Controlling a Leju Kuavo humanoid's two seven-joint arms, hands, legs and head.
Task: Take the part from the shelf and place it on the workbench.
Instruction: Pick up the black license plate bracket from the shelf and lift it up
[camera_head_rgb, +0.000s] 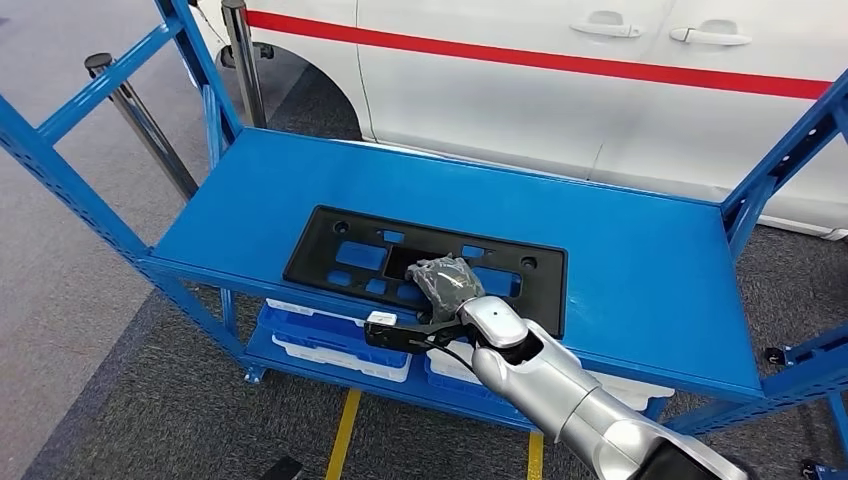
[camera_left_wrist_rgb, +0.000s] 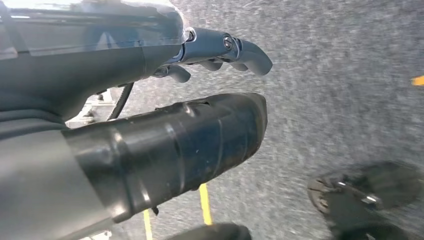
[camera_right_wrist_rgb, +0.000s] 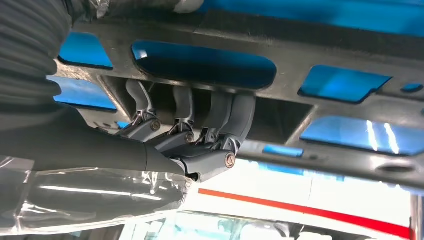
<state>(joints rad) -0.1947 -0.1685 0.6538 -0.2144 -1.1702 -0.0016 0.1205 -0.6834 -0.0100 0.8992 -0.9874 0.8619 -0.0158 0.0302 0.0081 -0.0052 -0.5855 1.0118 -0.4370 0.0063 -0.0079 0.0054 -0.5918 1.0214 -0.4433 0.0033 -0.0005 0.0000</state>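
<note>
I see the black plastic mounting plate (camera_head_rgb: 420, 270) tilted up at the blue shelf (camera_head_rgb: 640, 270), toward its near edge. My right hand (camera_head_rgb: 445, 287) rests on it, fingers (camera_right_wrist_rgb: 235, 117) hooked into a central opening. I judge it light, stiff and flat, best gripped through a cutout. White trays (camera_head_rgb: 340, 345) sit on the lower shelf; contents unclear. My left hand (camera_left_wrist_rgb: 220, 47) hangs loosely spread, holding nothing

A white car (camera_head_rgb: 560, 90) with a red stripe (camera_head_rgb: 540, 60) stands beyond the far side. White trays (camera_head_rgb: 340, 345) sit low, near. Grey carpet (camera_head_rgb: 90, 330) bears yellow floor lines (camera_head_rgb: 343, 435). A metal post (camera_head_rgb: 140, 115) stands far left.
</note>
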